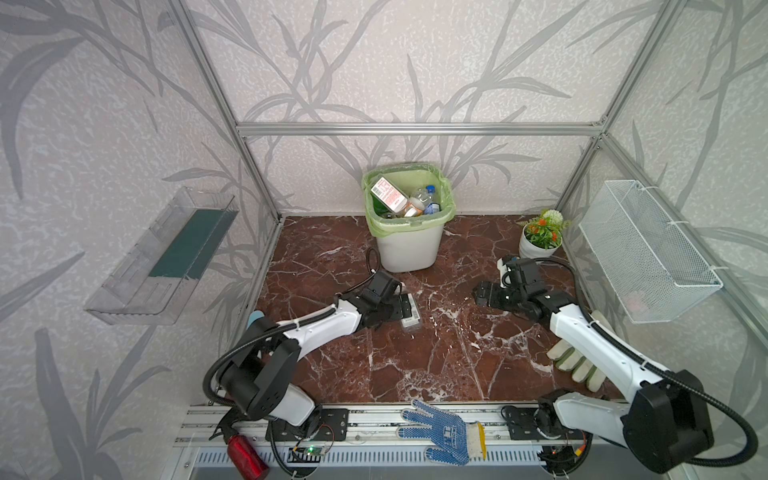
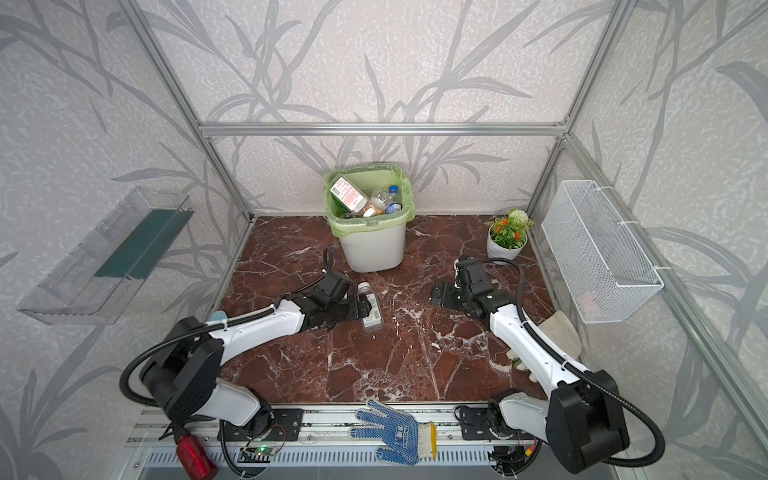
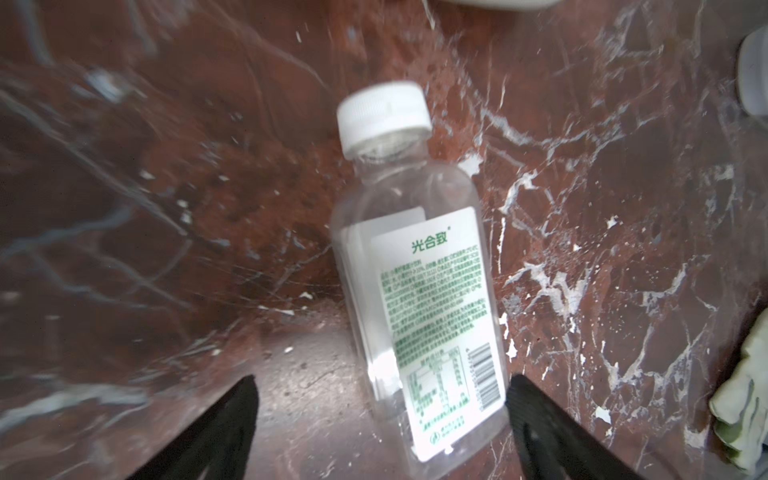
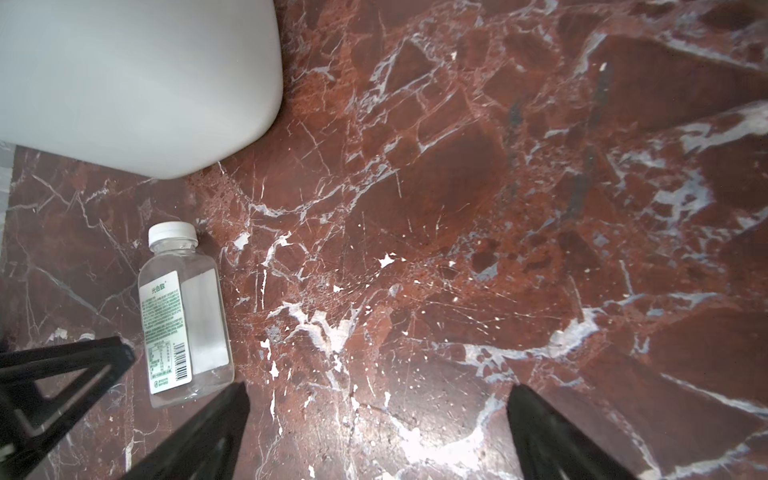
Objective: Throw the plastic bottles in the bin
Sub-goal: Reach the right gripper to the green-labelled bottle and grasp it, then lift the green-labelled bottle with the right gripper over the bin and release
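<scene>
One clear bottle [image 3: 419, 299] with a white cap lies flat on the red marble table [image 1: 436, 353], just in front of the bin [image 1: 409, 249]. The left claw [image 3: 381, 378] is wide open, a finger on each side of the bottle's bottom end, not squeezing it. The right claw [image 4: 378, 387], near the bin, is wide open and empty. More bottles [image 1: 405, 199] lie inside the bin.

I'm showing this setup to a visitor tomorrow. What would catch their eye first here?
Probably the white plastic bin lined with a light green bag, standing at the back of the red-brown marble tabletop and piled with plastic bottles. Next, the one clear white-capped bottle lying flat on the marble, its base between the fingers of the open left gripper. A blue dotted work glove on the front rail also stands out.
</scene>
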### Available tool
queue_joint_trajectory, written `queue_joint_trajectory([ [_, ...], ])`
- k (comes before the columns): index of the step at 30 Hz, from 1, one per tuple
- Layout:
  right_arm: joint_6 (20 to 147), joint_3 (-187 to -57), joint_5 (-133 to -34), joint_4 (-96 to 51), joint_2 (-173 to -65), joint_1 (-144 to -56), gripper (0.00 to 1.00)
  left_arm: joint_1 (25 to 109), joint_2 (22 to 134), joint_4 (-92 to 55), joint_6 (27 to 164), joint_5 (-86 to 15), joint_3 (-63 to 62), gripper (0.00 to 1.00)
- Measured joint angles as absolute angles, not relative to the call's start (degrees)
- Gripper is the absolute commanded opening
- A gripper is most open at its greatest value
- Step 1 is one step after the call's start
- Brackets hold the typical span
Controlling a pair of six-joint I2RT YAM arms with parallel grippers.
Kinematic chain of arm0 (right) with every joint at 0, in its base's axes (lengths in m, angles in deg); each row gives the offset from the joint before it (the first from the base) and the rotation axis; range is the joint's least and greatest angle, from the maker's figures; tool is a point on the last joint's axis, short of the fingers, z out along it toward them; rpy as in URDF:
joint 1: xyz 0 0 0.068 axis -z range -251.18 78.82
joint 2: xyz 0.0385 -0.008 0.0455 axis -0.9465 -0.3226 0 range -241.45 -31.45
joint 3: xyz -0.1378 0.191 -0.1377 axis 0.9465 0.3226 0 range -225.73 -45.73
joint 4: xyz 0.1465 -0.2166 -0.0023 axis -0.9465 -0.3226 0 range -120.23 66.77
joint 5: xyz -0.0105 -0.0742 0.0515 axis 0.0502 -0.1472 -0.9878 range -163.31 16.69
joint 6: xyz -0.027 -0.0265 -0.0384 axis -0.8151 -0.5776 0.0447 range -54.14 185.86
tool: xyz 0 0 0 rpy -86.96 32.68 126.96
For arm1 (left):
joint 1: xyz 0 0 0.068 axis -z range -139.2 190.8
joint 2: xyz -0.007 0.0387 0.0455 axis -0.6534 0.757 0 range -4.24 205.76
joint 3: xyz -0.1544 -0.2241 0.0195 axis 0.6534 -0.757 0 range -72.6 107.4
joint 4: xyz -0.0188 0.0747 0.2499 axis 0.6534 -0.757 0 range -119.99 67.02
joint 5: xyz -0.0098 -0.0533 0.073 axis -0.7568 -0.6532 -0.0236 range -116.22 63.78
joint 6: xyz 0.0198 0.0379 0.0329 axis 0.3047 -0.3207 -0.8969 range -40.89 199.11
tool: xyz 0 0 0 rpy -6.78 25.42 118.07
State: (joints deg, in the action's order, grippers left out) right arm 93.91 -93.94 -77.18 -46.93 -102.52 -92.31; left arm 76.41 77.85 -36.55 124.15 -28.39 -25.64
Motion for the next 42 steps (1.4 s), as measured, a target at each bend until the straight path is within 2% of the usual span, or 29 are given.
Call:
queue_joint_trajectory([
  [4, 93.65, -100.28, -71.35, -49.55, -108.24, -100.15, 0.99, 74.69, 68.41, -38.51, 123.80, -23.08, -28.44, 0.99],
  [8, 93.23, -108.43, -67.37, -51.45, -116.40, -107.65, 0.99, 67.17, 62.11, -41.77, 123.04, -20.85, -32.24, 0.99],
  [15, 93.50, -118.44, -65.40, -55.69, -128.94, -113.81, 0.99, 58.42, 52.97, -48.83, 119.67, -16.92, -35.41, 0.99],
  [23, 93.54, -126.85, -65.45, -58.32, -140.26, -120.76, 0.99, 55.23, 50.66, -49.38, 118.53, -17.36, -38.93, 0.99],
  [28, 93.48, -132.89, -65.91, -60.50, -146.67, -121.97, 1.00, 54.97, 50.81, -50.05, 118.10, -17.58, -40.13, 0.99],
  [38, 92.23, -141.94, -65.71, -66.08, -156.07, -122.18, 0.86, 54.60, 50.68, -50.38, 117.09, -17.29, -40.13, 0.99],
  [42, 91.25, -145.87, -65.51, -68.92, -159.48, -122.18, 0.74, 54.53, 50.75, -50.34, 116.87, -17.51, -40.16, 0.99],
])
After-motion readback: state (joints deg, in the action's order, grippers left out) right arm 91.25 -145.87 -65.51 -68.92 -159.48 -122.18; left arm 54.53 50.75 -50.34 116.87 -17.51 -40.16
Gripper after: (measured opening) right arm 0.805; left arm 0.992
